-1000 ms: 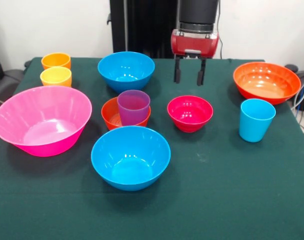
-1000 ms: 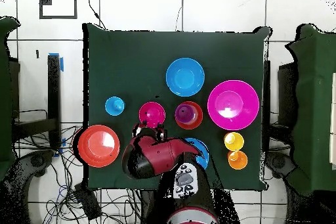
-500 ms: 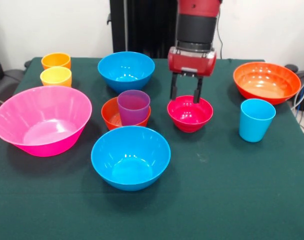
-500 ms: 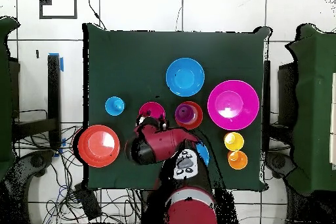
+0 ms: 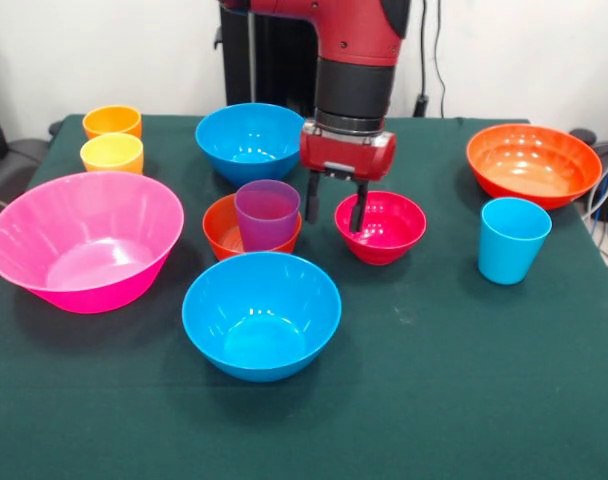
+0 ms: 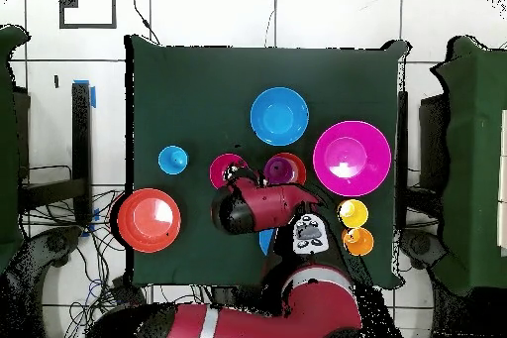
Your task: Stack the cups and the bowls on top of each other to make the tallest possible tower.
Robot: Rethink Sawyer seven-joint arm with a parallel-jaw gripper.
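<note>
The gripper [image 5: 334, 209] hangs with its two black fingers [image 5: 312, 202] spread apart and empty, straddling the 9 o'clock rim of the small magenta-red bowl [image 5: 384, 228]: one finger stands outside that rim, in the gap beside the purple cup [image 5: 267, 213], and the other dips inside the bowl. Whether either tip touches the rim cannot be told.

The purple cup stands upright inside the small orange bowl [image 5: 222, 229]. Every other container holds nothing. In the front view, the near blue bowl [image 5: 261, 314] sits at 6 o'clock of the purple cup, the large pink bowl [image 5: 82, 239] at 9 o'clock, the far blue bowl [image 5: 252, 141] at 12 o'clock. The orange cup [image 5: 112, 122] and yellow cup [image 5: 112, 153] stand close together at the table's [image 5: 484, 400] far left corner. The wide orange-red bowl [image 5: 533, 164] lies at 2 o'clock of the magenta-red bowl, with the light blue cup [image 5: 512, 239] just in front of it.

In the overhead view the arm [image 6: 259, 207] hides the gripper, most of the far blue bowl and part of the magenta-red bowl.
</note>
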